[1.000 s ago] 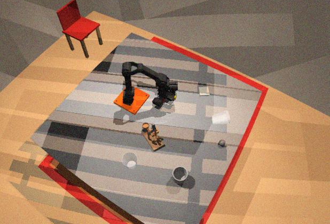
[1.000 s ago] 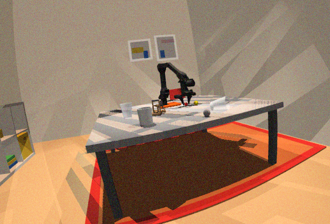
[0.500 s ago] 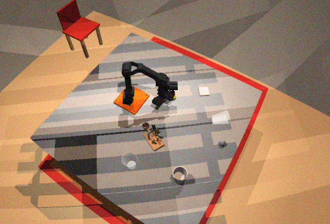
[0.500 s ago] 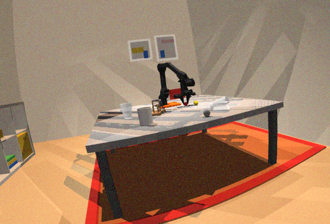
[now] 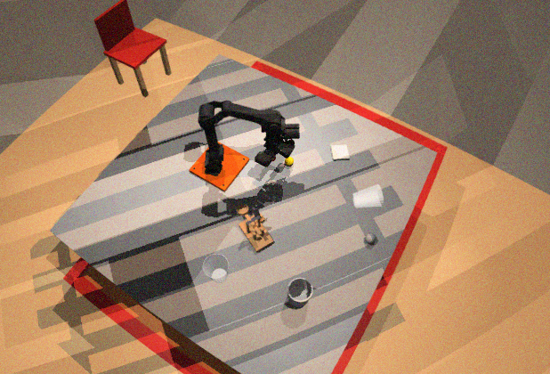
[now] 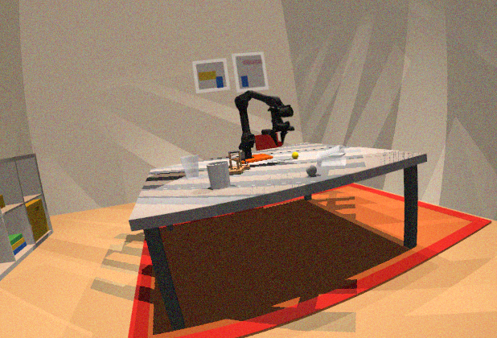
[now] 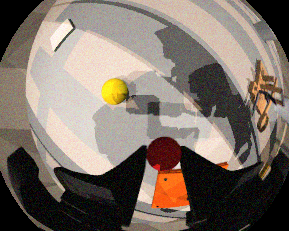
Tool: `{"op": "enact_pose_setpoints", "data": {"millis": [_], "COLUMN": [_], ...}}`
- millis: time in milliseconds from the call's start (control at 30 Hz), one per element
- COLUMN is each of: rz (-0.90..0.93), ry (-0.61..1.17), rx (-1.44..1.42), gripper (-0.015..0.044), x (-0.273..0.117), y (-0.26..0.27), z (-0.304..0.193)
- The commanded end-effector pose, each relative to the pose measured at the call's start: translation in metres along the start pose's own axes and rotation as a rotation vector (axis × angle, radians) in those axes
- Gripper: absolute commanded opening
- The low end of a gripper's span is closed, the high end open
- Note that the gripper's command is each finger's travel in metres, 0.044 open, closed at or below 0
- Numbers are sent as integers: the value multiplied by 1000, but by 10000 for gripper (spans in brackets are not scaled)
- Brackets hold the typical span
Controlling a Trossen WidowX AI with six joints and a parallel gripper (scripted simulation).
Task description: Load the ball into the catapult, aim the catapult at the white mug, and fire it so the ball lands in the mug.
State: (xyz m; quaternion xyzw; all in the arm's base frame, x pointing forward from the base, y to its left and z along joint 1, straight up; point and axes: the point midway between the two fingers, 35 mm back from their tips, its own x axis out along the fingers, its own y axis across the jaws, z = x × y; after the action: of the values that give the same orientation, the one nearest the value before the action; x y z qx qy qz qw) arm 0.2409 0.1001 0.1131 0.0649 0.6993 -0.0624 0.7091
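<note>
My gripper (image 7: 163, 150) (image 5: 274, 158) is shut on the red ball (image 7: 163, 153), which sits between the fingertips, above the table. The ball is mostly hidden by the fingers in the top view. The wooden catapult (image 5: 259, 242) (image 6: 237, 171) (image 7: 262, 96) stands on the table; its small cup (image 5: 242, 210) is at the end toward the arm's base. The gripper is away from the catapult, on the far side in the top view. A pale mug (image 5: 295, 303) (image 6: 219, 175), greyish in this light, stands upright beyond the catapult near the front of the table.
A yellow ball (image 5: 288, 161) (image 6: 295, 155) (image 7: 114, 91) lies near the gripper. A clear cup (image 5: 215, 264) (image 6: 190, 166) stands left of the mug. A white cup (image 5: 368, 198) lies on its side, near a grey ball (image 5: 370, 239) (image 6: 311, 171) and a white square (image 5: 340, 152) (image 7: 62, 35).
</note>
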Motion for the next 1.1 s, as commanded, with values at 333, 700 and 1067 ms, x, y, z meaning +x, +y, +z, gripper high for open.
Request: {"op": "enact_pose_setpoints", "data": {"millis": [333, 700, 1067], "rz": [3, -24, -35], "ry": [-5, 53, 108], "rx": [16, 99, 192], "gripper": [0, 0, 0], "x": [-46, -38, -31], "y": [-7, -50, -97], "z": [-1, 22, 37]}}
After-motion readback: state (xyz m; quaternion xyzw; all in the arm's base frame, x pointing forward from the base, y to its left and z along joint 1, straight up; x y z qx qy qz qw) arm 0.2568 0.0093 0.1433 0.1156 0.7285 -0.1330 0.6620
